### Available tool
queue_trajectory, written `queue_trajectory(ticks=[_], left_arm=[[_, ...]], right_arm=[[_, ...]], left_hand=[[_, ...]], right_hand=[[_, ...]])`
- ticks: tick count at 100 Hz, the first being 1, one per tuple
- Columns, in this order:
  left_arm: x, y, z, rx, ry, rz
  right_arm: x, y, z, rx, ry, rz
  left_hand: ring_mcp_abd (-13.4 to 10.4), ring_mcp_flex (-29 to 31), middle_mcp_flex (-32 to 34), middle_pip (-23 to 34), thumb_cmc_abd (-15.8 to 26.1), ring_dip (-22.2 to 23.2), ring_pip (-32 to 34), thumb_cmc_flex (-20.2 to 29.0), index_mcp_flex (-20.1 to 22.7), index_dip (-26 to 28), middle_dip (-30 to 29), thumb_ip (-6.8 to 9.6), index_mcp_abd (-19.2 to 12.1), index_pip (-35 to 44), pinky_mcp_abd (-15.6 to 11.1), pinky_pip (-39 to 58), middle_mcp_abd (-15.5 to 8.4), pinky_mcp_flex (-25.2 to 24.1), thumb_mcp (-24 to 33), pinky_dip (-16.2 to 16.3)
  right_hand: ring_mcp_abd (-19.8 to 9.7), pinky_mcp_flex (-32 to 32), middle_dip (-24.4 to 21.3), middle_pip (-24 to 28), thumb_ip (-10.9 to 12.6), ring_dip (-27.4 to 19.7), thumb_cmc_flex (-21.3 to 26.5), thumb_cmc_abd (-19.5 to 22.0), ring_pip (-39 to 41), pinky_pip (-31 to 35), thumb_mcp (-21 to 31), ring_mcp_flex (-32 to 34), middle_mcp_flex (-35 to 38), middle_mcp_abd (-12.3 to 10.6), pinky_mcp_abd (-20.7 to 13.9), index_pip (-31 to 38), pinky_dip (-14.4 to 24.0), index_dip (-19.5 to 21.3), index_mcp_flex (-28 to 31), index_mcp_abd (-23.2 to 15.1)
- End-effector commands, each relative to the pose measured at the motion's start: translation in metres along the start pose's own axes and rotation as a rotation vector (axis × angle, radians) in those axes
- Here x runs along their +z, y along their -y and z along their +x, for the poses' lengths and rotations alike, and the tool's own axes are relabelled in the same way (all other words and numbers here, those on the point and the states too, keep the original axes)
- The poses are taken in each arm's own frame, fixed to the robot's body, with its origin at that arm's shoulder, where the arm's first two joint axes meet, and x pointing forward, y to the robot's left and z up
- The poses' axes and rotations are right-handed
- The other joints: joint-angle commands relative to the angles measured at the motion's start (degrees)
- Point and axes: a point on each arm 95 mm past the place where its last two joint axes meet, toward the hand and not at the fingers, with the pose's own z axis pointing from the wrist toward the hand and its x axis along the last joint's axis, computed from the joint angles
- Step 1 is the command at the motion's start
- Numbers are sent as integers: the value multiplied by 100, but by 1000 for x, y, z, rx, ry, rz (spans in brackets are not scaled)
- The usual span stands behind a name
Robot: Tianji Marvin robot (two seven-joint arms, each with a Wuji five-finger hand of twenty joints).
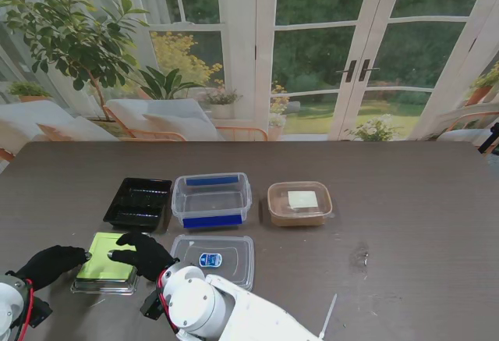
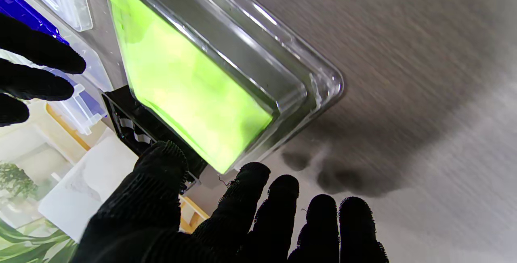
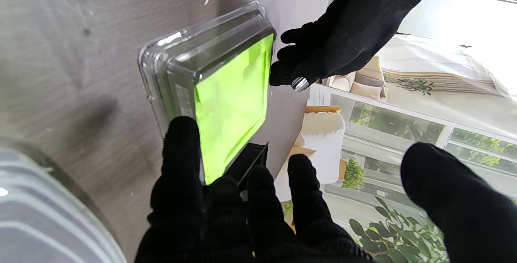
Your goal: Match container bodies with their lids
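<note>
Stand camera: above my shoulders, looking down and forward over the table (image 1: 405, 224) to the glass doors; the widest and farthest view.

Left wrist camera: looks along the fingers of my left hand (image 2: 226, 218), close to the table, picture inverted. The green-topped clear container (image 2: 194, 81) fills it just past the fingertips.

Right wrist camera: looks along my right hand (image 3: 242, 214), higher up, inverted, facing the opposite way.

Shared: all three views hold that container; each wrist view also catches the other hand beyond it.
</note>
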Motion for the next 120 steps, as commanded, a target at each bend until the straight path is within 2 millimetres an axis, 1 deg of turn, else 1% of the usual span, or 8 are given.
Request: queue_trajectory(ticks=[1,13,24,36,54,68,93,120], left_arm=[[1,-12,-1,-29,9,-37],[1,-19,-1,-54,11,-47],[1,-23,0,-73,13,-53],[0,-29,1,-110,6,-58],[-4,-36,4,-135,-3,-71],[-8,-41,7,-146,-19,-79],[-24,-43,15,-149,-57,-76],[-42,-40,24,-137,-96,-52]], right_arm=[[0,9,-3,16,14,30],[2,13,-8,45,31,39],[4,16,-14,57,48,46],[6,19,-19,69,64,58],[7,23,-24,101,71,86],[6,26,-24,128,59,110],[3,27,-19,146,22,133],[0,26,-9,171,-16,138]], left_hand=[[-123,-236,-260,-20,246,-101,21,74,-148,-53,-100,232,83,-113,-255,-234,-94,-90,-174,-185],[-123,-339,-497,111,274,-164,-46,83,-295,-76,-152,236,108,-154,-260,-492,-124,-81,-262,-328],[-87,-355,-689,300,303,-243,-167,98,-382,-90,-175,245,89,-173,-235,-648,-177,-76,-346,-401],[-63,-367,-747,337,311,-255,-185,114,-415,-96,-173,246,88,-183,-230,-693,-182,-84,-370,-414],[-45,-369,-750,353,316,-262,-195,164,-412,-98,-176,244,108,-179,-231,-748,-164,-87,-394,-413],[-48,-352,-721,366,326,-256,-179,204,-362,-92,-176,238,123,-158,-234,-786,-151,-81,-418,-393],[-12,-342,-688,363,341,-216,-106,255,-350,-93,-181,237,155,-157,-227,-771,-121,-76,-471,-306],[9,-310,-647,355,352,-210,-95,291,-322,-90,-188,242,178,-148,-213,-759,-82,-76,-529,-243]], right_hand=[[-222,-2682,-166,-257,-127,-80,-218,144,-54,-176,-141,-252,-168,31,-356,-124,-162,-155,-244,35],[-271,-2768,-331,-657,-134,-115,-236,170,-68,-279,-165,-418,-171,8,-437,-445,-299,-374,-244,79],[-279,-2805,-391,-805,-143,-125,-249,183,-72,-313,-178,-474,-176,16,-455,-537,-331,-438,-243,97],[-280,-2841,-423,-892,-148,-133,-250,187,-80,-345,-178,-524,-189,14,-468,-602,-351,-482,-249,100],[-288,-2855,-433,-930,-156,-137,-244,184,-77,-368,-168,-525,-178,1,-485,-652,-361,-518,-247,102],[-289,-2858,-418,-911,-168,-135,-223,175,-70,-389,-155,-499,-149,-34,-501,-688,-366,-545,-247,92],[-302,-2836,-354,-797,-182,-130,-174,167,-63,-403,-159,-445,-133,-87,-523,-712,-363,-572,-230,78],[-314,-2810,-315,-722,-192,-121,-135,156,-57,-417,-151,-389,-139,-109,-541,-634,-351,-547,-221,84]])
